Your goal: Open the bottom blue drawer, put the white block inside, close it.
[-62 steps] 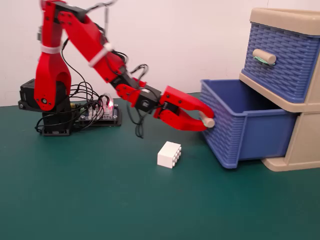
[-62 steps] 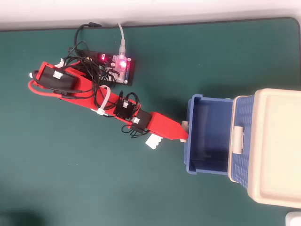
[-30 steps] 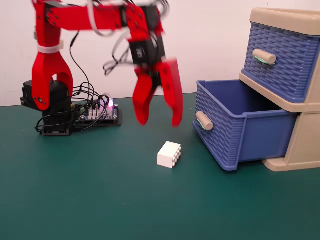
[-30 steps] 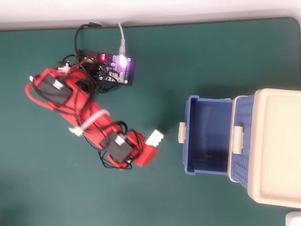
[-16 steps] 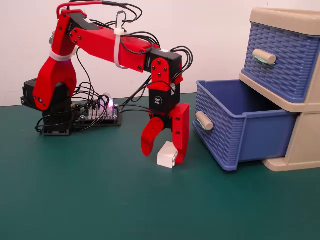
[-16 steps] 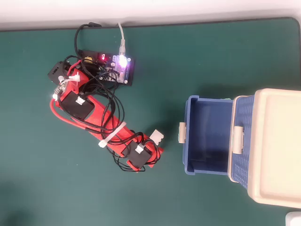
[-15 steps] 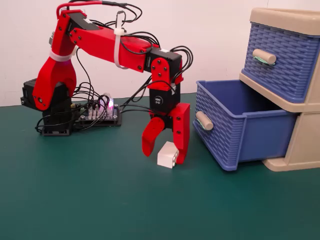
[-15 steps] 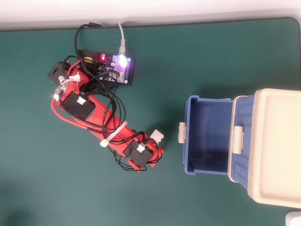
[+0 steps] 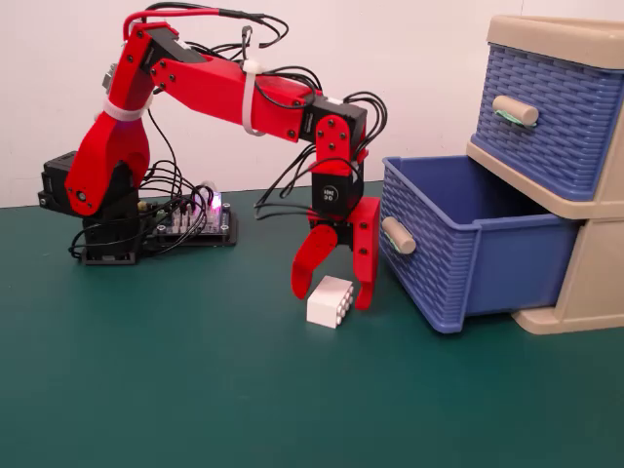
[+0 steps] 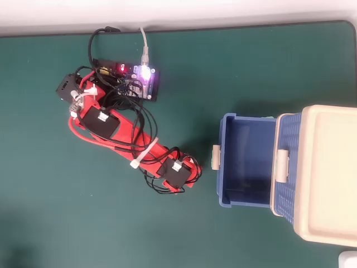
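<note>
Down on the green mat point(image 9: 195, 390), the red gripper point(image 9: 333, 292) pointed straight at the surface with its jaws spread, one finger on each side of the white block point(image 9: 329, 300). The left finger, as the fixed view showed it, stood just behind and beside the block's upper left corner; the right finger reached down along the block's right end. Whether either finger actually touched the brick could not be told. The block itself rested on the mat, its round studs facing right in the fixed view. From overhead the arm's wrist covered it entirely, so only the gripper's red body point(image 10: 187, 170) showed there.

Just to the right, the bottom blue drawer point(image 9: 468, 253) stood pulled well out of the beige cabinet point(image 9: 595, 283), its inside bare in the overhead view point(image 10: 248, 159). Its beige handle point(image 9: 397, 235) pointed toward the gripper, near it but apart. The upper drawer point(image 9: 546, 117) sat pushed in.

Just right of the arm's base point(image 9: 93, 219), a circuit board point(image 9: 195, 219) with lit lamps lay among tangled black cables, seen from above as well point(image 10: 136, 78).
</note>
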`<state>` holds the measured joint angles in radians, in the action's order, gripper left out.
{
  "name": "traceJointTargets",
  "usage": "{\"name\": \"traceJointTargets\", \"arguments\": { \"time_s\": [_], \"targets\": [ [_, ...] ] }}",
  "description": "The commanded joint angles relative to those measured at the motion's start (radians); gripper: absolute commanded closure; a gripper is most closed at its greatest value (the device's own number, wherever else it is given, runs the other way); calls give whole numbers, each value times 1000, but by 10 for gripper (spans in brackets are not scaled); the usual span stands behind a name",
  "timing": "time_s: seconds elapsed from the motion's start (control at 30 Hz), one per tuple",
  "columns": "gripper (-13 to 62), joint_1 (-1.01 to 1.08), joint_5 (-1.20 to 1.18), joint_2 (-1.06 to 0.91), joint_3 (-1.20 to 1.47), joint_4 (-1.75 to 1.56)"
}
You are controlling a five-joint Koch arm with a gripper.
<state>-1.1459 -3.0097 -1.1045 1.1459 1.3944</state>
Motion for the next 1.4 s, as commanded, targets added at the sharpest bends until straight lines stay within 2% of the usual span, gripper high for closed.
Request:
{"name": "traceJointTargets", "arguments": {
  "time_s": [0.0,0.07,0.17,0.43,0.57,0.63,0.73,0.8,0.87,0.97,1.13,1.2,1.23,1.27,1.3,1.37],
  "targets": [
    [250,-11,-40,-29,2,21],
    [355,-11,-38,-34,18,38],
    [570,-9,-38,-37,18,147],
    [576,2,-41,-61,5,212],
    [576,37,-23,-279,-35,216],
    [576,34,-18,-400,-114,209],
    [576,3,-21,-474,-285,207],
    [576,-107,-20,-457,-437,192],
    [576,-202,-18,-344,-580,123],
    [575,-238,-6,-163,-798,54],
    [572,-265,9,-29,-904,61],
    [534,-279,8,-21,-902,64],
    [471,-281,8,-9,-902,60],
    [361,-281,6,8,-902,58],
    [282,-281,5,20,-905,57],
    [171,-281,2,31,-907,58]
  ]
}}
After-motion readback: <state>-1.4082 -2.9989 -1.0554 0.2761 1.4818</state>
